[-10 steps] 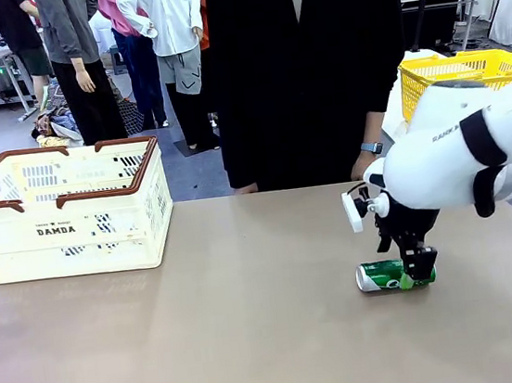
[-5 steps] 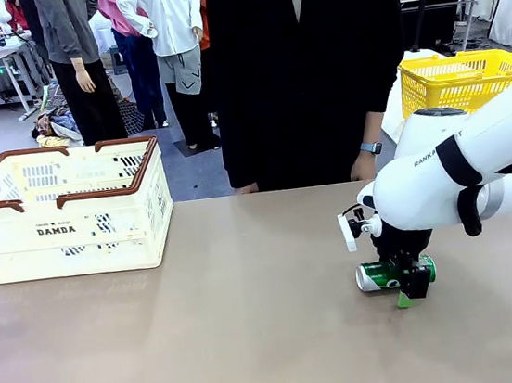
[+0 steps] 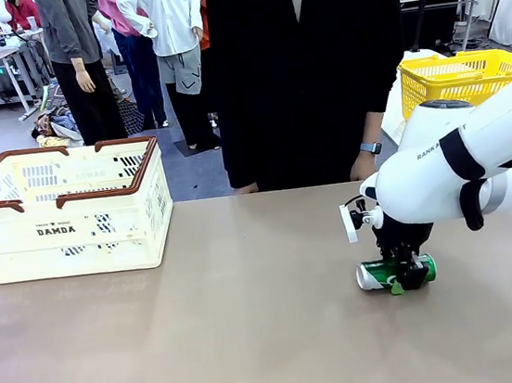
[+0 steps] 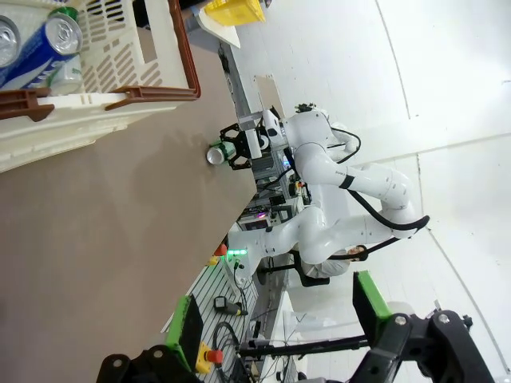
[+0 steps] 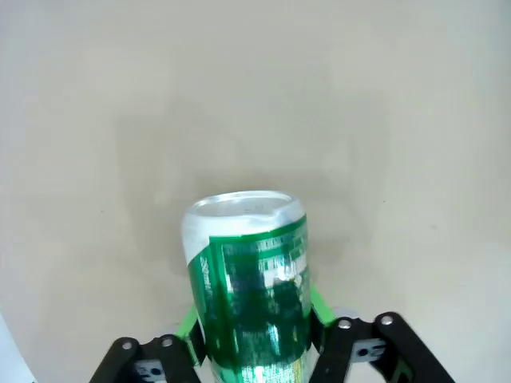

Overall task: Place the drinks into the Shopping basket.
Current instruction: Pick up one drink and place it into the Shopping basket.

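With the right gripper (image 3: 405, 278) clasping the green can (image 3: 392, 273) lying near the table's (image 3: 256, 341) right edge, you are confirming a centred, firm hold before lifting toward the Shopping basket (image 3: 62, 211) at the far-left corner, left gripper (image 4: 279, 319) gaping.

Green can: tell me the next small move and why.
Probably lift it straight up. The right gripper has its green pads against both sides of the green can, which lies on its side on the table. The Shopping basket, already holding the blue can, sits far to the left.
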Tool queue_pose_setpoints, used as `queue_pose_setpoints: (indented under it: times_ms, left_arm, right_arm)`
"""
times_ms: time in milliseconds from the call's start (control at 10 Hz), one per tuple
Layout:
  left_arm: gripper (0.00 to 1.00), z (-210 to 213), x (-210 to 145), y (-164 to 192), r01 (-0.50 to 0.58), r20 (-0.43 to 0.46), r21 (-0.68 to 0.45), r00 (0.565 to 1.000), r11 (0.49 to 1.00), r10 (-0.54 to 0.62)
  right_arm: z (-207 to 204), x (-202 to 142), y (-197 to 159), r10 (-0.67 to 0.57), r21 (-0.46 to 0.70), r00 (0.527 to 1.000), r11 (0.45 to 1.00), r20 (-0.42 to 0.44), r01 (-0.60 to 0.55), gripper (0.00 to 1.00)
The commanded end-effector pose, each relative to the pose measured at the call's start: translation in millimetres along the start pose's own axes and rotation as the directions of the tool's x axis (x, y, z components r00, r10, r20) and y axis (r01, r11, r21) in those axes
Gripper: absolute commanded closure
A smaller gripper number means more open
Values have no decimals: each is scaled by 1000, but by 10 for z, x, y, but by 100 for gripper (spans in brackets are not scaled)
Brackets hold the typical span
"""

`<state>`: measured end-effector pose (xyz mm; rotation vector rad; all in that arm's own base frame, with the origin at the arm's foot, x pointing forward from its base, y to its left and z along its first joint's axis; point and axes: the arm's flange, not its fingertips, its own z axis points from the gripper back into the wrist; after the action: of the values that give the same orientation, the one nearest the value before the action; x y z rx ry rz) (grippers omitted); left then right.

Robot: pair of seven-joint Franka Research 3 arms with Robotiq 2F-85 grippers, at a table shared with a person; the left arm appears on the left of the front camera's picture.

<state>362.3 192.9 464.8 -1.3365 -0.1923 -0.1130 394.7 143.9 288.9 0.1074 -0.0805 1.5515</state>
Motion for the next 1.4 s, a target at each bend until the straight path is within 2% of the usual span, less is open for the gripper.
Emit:
queue_pose_setpoints:
  times_ms: [0,200,300,400,500,600,800,900,1000,1300]
  left_arm:
    - [0,18,-17,-16,5,-11,4,1000,1000,-5]
    - [0,18,-17,-16,5,-11,4,1000,1000,-5]
    - [0,18,-17,-16,5,-11,4,1000,1000,-5]
    - [0,18,-17,-16,5,-11,4,1000,1000,-5]
    - [0,18,-17,-16,5,-11,4,1000,1000,-5]
    - [0,18,-17,-16,5,-11,4,1000,1000,-5]
    - [0,18,-17,-16,5,-11,4,1000,1000,-5]
    - [0,18,-17,-16,5,-11,4,1000,1000,-5]
    - [0,18,-17,-16,5,-11,4,1000,1000,-5]
    - [0,18,-17,-16,5,-11,4,1000,1000,-5]
  right_arm:
    - [-74,-44,184,-27,2,999,1000,-24,27,100]
    - [-9,3,182,-28,22,999,999,-39,29,100]
    - [104,56,156,-62,104,996,992,-64,69,100]
    - [323,158,188,-84,137,993,986,-77,94,100]
    - [681,292,272,-191,132,976,970,-102,204,100]
    - [1018,392,393,-293,68,950,951,-109,302,100]
    - [1413,508,626,-347,-50,934,938,-82,344,100]
    - [1425,460,649,-329,-70,943,943,-57,325,100]
    - [1278,434,537,-318,21,947,947,-54,319,100]
    - [1278,434,537,-318,21,947,947,-54,319,100]
